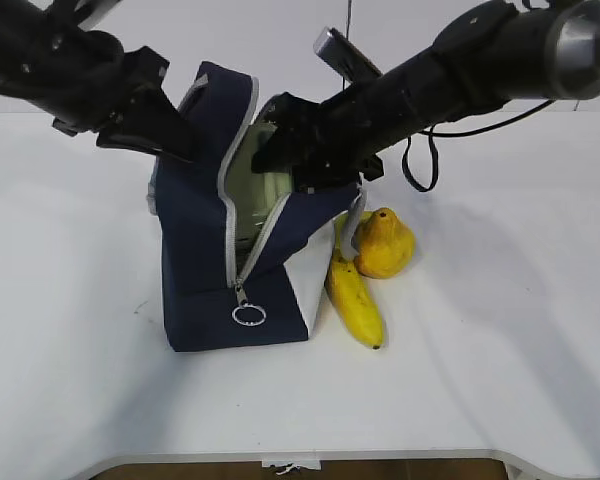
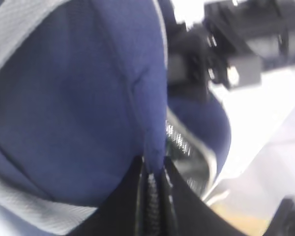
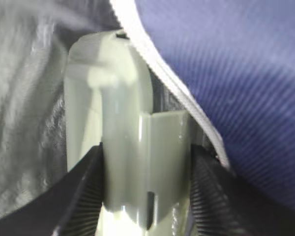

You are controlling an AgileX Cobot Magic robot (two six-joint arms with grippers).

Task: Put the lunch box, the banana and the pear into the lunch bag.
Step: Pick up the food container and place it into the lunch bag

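The navy lunch bag point(image 1: 195, 260) stands mid-table with its zipper open. My left gripper point(image 1: 175, 140) is shut on the bag's upper flap, pinching navy fabric point(image 2: 155, 164). My right gripper point(image 1: 280, 150) is at the bag's mouth, shut on the sage-green lunch box point(image 1: 265, 190), which sits partly inside against the silvery lining; in the right wrist view the box point(image 3: 123, 137) fills the gap between the fingers point(image 3: 81, 196). The banana point(image 1: 353, 295) and the pear point(image 1: 383, 243) lie on the table right of the bag, touching each other.
A grey ring pull point(image 1: 248, 315) hangs low on the bag's front. A black cable point(image 1: 420, 160) loops under the right arm. The white table's point(image 1: 510, 330) front edge runs along the bottom.
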